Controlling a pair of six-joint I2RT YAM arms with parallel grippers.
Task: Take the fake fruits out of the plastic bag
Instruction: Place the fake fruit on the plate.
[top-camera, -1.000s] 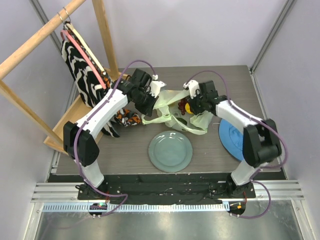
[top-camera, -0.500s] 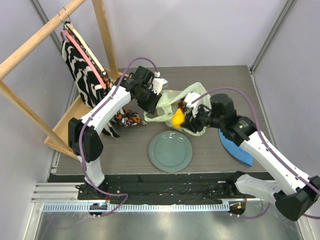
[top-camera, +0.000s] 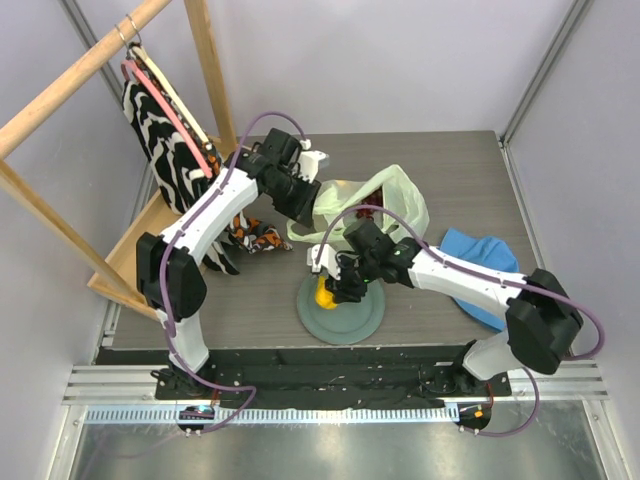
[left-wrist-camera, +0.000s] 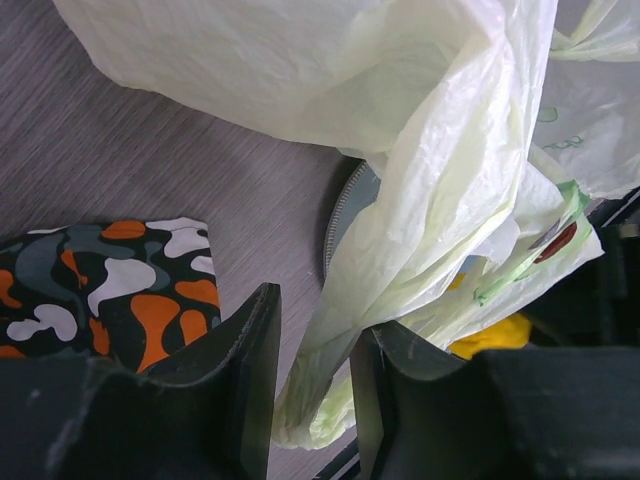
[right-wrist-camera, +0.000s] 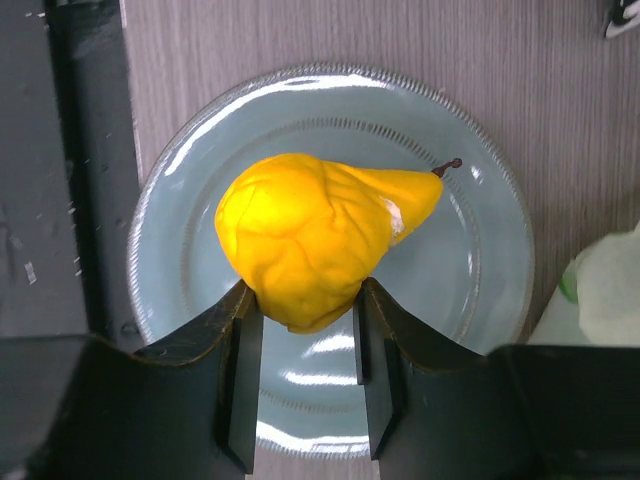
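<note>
The right gripper (right-wrist-camera: 306, 300) is clamped on the fat end of a yellow pear (right-wrist-camera: 310, 235), one dark finger on each side, the fruit's thin stem pointing to the far side. We see the pear poised over a pale blue-green plate (right-wrist-camera: 480, 250), left of the plate's middle; whether it touches the glaze we cannot tell. In the overhead view the plate (top-camera: 362, 318) sits at the near middle of the grey table (top-camera: 450, 160), with the right arm reaching in from the right and low across it. Just beyond the plate, the left gripper (left-wrist-camera: 315, 318) stands with its jaws partly parted and a bunched fold of the plastic bag (left-wrist-camera: 400, 100) hanging through the gap. The bag (top-camera: 390, 198), pale yellow-green and crumpled, lies at the far middle of the table, its near edge just beside the plate's far rim. Inside it we can make out something dark red. A camouflage-patterned cloth (top-camera: 255, 238) in black, orange and white lies to the left of the bag, and a blue cloth (top-camera: 480, 265) lies on the table to the right of the plate. At the far left stands a wooden rack (top-camera: 210, 60) with a black-and-white striped garment (top-camera: 160, 130) hung from its rail.
</note>
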